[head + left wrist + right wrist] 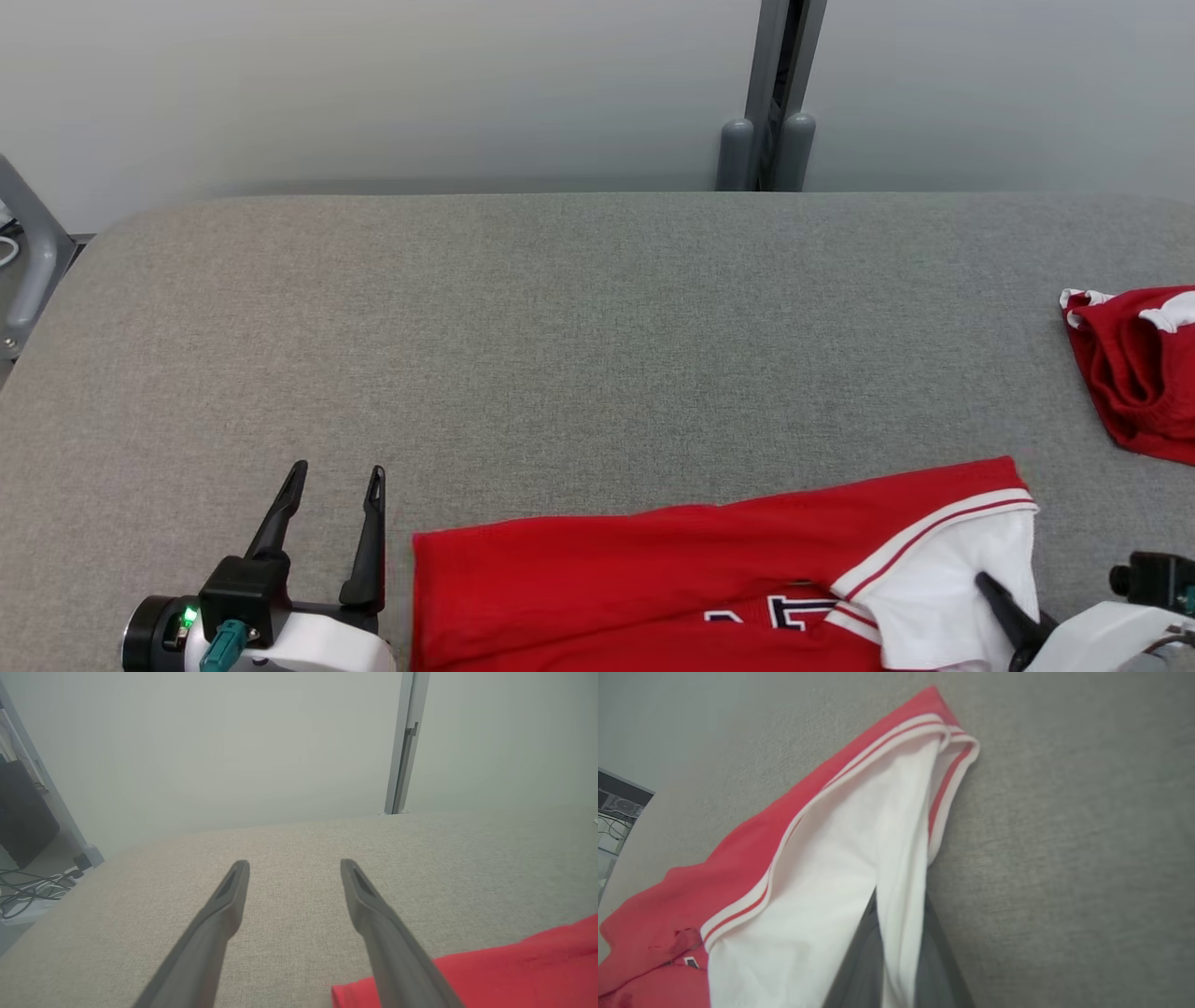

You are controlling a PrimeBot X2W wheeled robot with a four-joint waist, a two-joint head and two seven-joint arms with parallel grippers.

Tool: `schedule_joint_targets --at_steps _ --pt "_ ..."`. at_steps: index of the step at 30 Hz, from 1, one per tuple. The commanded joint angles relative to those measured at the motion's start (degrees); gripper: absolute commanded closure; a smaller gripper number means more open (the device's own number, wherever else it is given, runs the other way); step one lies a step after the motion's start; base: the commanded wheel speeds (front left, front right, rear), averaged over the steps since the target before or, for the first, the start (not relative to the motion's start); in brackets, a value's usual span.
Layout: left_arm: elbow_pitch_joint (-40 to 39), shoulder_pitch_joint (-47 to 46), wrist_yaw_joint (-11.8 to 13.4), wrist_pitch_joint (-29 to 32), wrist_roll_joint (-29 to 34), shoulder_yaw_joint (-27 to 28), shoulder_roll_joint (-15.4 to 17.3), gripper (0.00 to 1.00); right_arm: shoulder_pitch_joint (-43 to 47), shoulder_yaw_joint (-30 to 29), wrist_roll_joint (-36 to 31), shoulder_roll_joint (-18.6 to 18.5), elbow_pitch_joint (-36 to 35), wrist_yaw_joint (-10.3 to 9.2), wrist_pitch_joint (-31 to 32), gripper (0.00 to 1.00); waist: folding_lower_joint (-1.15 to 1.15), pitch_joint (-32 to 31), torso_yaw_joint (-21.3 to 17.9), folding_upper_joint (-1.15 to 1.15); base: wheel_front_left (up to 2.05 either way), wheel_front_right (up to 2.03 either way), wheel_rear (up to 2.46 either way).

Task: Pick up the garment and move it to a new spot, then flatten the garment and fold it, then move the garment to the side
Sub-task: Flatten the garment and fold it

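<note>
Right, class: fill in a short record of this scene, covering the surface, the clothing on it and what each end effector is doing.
surface: grey fabric-covered table
garment: red, spread along the near edge
white sleeve: at the garment's right end
left end effector: open, empty, just left of the garment
right end effector: shut on the white sleeve
other item: second red garment, crumpled, far right

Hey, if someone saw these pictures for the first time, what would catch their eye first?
The red jersey lying along the near edge of the grey table stands out first, with the right claw pinched shut on its white sleeve. Next, a second crumpled red garment sits apart at the table's right edge. The left claw hangs open over bare table just left of the jersey.
</note>
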Motion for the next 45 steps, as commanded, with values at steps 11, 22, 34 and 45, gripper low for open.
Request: schedule_joint_targets --at_steps 11,22,34,45 --pt "0.73 -1.51 -1.87 -0.2 1.82 1.49 -1.2 0.0 -4.54 -3.95 -1.21 -9.28 4.25 -0.18 2.65 1.0 0.0 -0.07 -0.05 0.0 0.0 0.0 0.0" --pt "1.28 -0.69 -2.7 -0.2 2.54 3.13 -2.34 0.0 -3.37 -0.53 1.09 -12.78 -5.89 -0.17 7.75 1.0 0.0 -1.66 -1.62 0.0 0.0 0.0 0.0" --pt "1.87 -0.27 -3.54 -0.2 3.23 4.14 -3.41 0.0 0.46 0.98 4.38 -10.29 -24.11 -0.16 17.86 1.0 0.0 -3.81 -3.49 0.0 0.0 0.0 0.0" --pt "1.79 -0.43 -3.99 -0.2 3.47 4.53 -3.99 0.0 5.57 -2.23 5.44 3.1 -35.1 -0.16 28.13 1.0 0.0 -3.89 -2.67 0.0 0.0 0.0 0.0"
